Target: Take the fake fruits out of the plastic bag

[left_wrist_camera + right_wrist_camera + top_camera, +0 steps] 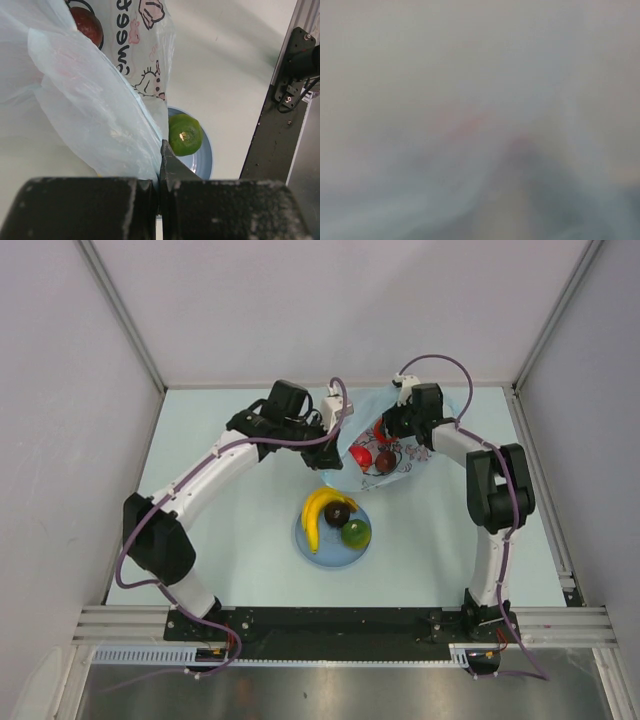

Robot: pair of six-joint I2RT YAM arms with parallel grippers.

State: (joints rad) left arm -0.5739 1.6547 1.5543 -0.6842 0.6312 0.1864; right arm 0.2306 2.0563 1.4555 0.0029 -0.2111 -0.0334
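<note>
Now pinching plastic bag [90,110] rim between pressed-together left gripper [161,160] fingers; may slip or tear under pull. Cannot tell right gripper [398,425] spread: buried in film beside red fruits [362,456].

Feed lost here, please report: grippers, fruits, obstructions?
Left gripper shut on plastic bag. Right gripper at bag, jaw spread unclear. Red fruits in bag; banana, green fruit on blue plate.
</note>
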